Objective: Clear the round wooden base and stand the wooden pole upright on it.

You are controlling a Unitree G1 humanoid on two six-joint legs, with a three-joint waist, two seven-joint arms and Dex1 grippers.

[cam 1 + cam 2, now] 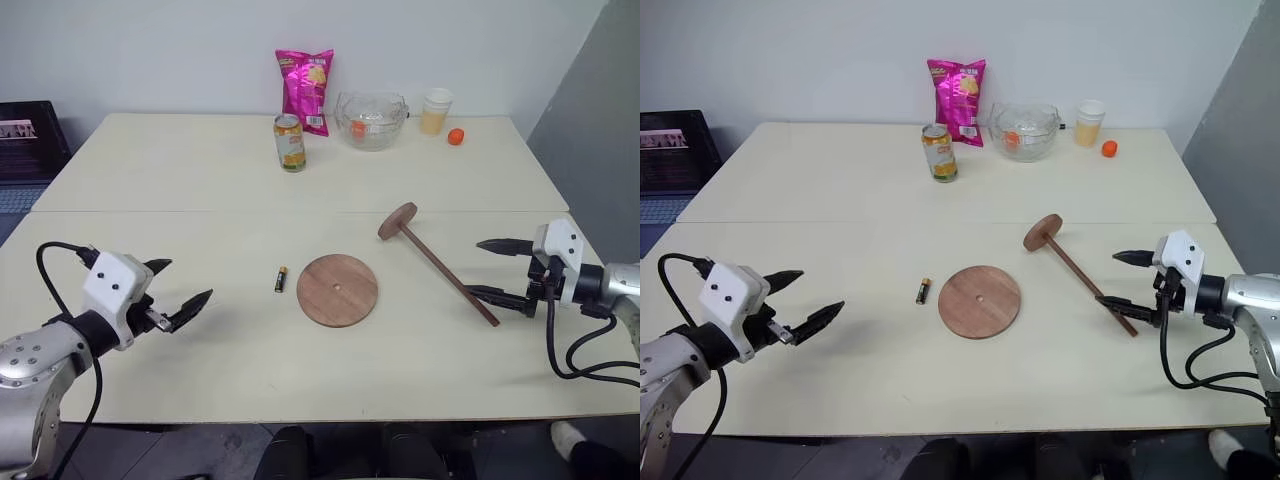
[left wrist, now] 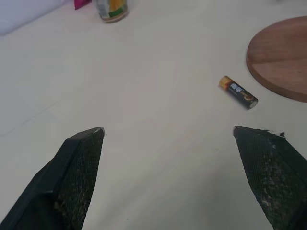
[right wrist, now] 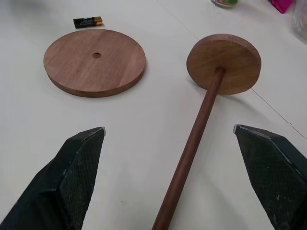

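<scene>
Cream tabletop point(image 1: 200, 400), two slabs butted along a seam that runs from the left edge to the right edge; near slab carries the working items, far slab the rest.

Near band: left gripper point(image 1: 170, 292) over the near-left part of the tabletop, fingers spread wide, nothing between them, bare surface all round it; right gripper point(image 1: 498, 270) at the near-right edge, fingers likewise spread wide and holding nothing, the lower finger just beside the rod's free end, whether touching cannot be told.

Middle band: round wooden base point(image 1: 337, 289), reddish-brown disc lying flat at the centre of the near slab, small hole at its middle, top bare, well clear of every edge; battery point(image 1: 281, 279) lying just to its left, apart from it; wooden pole point(image 1: 445, 269) lying tilted to the right of the base, apart from it, its fixed disc end propped on edge close to the seam, rod slanting toward the near-right edge; open surface between base and left edge.

Far band: drink can point(image 1: 290, 143) upright left of centre; pink snack bag point(image 1: 306, 90) standing behind it at the far edge; glass bowl point(image 1: 371, 120) to the right; plastic cup point(image 1: 435, 111) beside the bowl; small orange object point(image 1: 455, 137) nearest the far-right corner; far-left quarter bare.
</scene>
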